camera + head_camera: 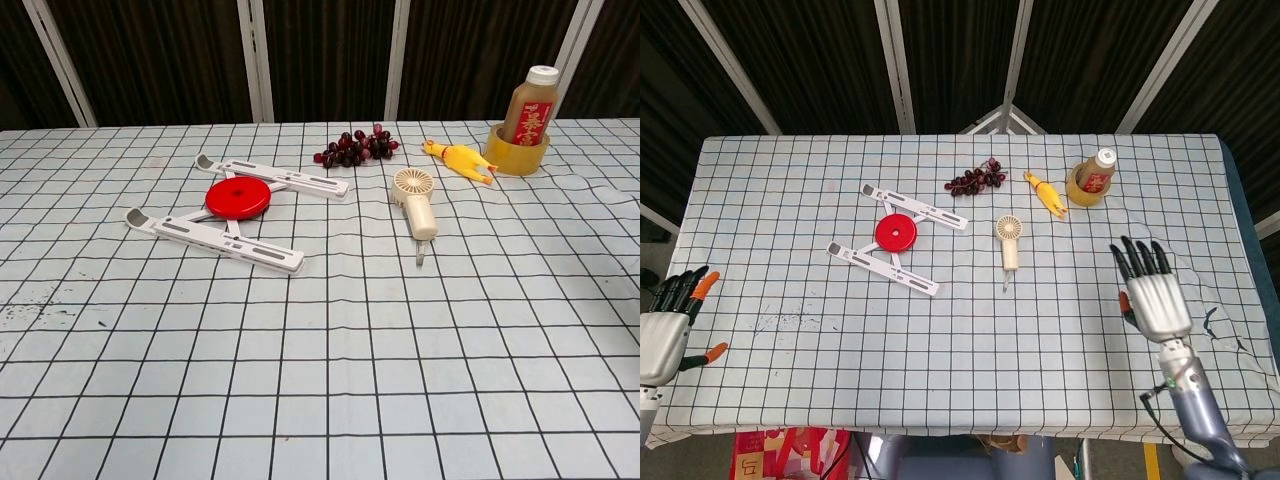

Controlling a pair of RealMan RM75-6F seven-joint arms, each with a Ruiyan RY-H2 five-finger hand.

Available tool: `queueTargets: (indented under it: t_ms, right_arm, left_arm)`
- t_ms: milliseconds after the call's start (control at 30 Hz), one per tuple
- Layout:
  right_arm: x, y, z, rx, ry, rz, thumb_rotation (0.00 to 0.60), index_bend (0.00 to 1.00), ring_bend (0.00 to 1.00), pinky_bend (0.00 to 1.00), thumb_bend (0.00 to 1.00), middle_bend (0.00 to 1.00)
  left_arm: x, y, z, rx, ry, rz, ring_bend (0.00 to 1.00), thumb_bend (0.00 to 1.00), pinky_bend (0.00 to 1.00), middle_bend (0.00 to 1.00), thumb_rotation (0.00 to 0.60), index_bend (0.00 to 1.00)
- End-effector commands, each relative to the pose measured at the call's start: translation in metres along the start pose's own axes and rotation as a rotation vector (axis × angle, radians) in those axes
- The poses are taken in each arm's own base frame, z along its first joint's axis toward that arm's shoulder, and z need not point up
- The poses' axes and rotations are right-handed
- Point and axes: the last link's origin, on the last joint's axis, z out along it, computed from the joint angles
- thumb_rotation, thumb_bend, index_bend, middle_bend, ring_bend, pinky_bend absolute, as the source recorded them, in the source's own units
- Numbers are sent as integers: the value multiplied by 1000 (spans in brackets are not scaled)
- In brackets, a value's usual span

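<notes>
Right robot hand (1157, 297) hovered empty, fingers spread wide, toward the surface's (790, 300) right edge; to its left lay the cream handheld fan (1009, 240), flat mid-surface. Left robot hand (665, 335) likewise spread, empty, off the near-left corner.

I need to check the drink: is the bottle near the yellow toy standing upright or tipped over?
Upright. The bottle stands with its white cap on top, inside a yellow tape ring.

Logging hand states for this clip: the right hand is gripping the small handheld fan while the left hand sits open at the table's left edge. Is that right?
Not quite. The right hand holds nothing: in the head view it hovers open, fingers spread, well to the right of the handheld fan, which lies alone on the tablecloth. The left hand is indeed open at the table's left edge.
</notes>
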Motion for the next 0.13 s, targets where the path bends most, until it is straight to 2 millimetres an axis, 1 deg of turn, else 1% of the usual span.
queueTargets:
  t_ms: [33, 67, 133]
  right_arm:
    - [2, 31, -52, -28, 30, -12, 600, 0, 0, 0, 472, 0]
    - [2, 37, -63, -34, 40, -18, 600, 0, 0, 0, 471, 0]
    - [2, 44, -78, -40, 49, -11, 600, 0, 0, 0, 471, 0]
  left_arm:
    - [-2, 0, -1, 2, 9, 31, 0, 33, 0, 0, 600, 0]
    - [-3, 0, -1, 3, 11, 42, 0, 33, 0, 0, 600, 0]
    - [-4, 1, -1, 4, 18, 55, 0, 33, 0, 0, 600, 0]
